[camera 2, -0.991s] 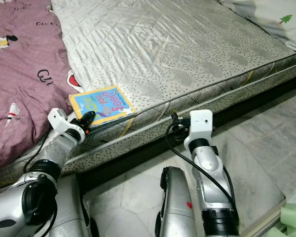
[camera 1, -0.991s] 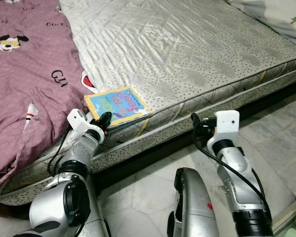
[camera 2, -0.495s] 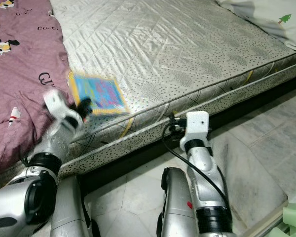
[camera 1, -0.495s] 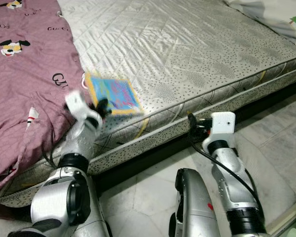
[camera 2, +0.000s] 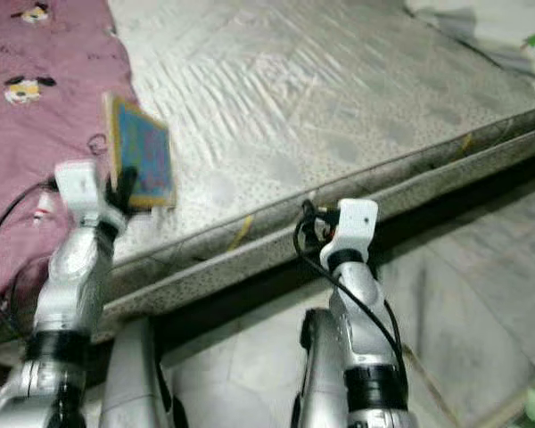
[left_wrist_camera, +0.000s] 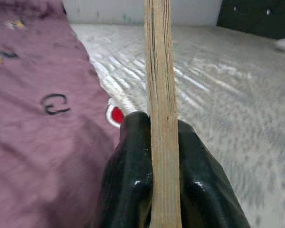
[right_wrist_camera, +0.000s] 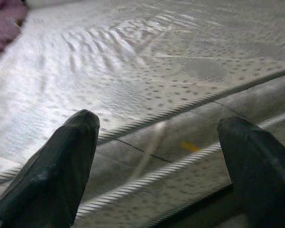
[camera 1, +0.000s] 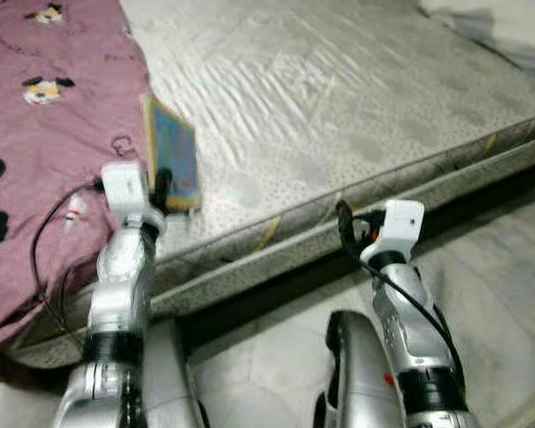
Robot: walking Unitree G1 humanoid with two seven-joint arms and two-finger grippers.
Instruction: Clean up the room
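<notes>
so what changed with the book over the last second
The left gripper, shut on the book, has lifted it off the mattress edge and tipped it from lying flat to standing nearly upright on its edge, beside the purple blanket. The right gripper stays open and empty by the mattress side. The camera has shifted too.

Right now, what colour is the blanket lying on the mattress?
The blanket is mauve-pink with cartoon dog prints and black letters, clearest in the left eye view.

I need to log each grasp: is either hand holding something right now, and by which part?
The left hand holds the book upright, pinched by its lower edge. The right hand holds nothing.
</notes>
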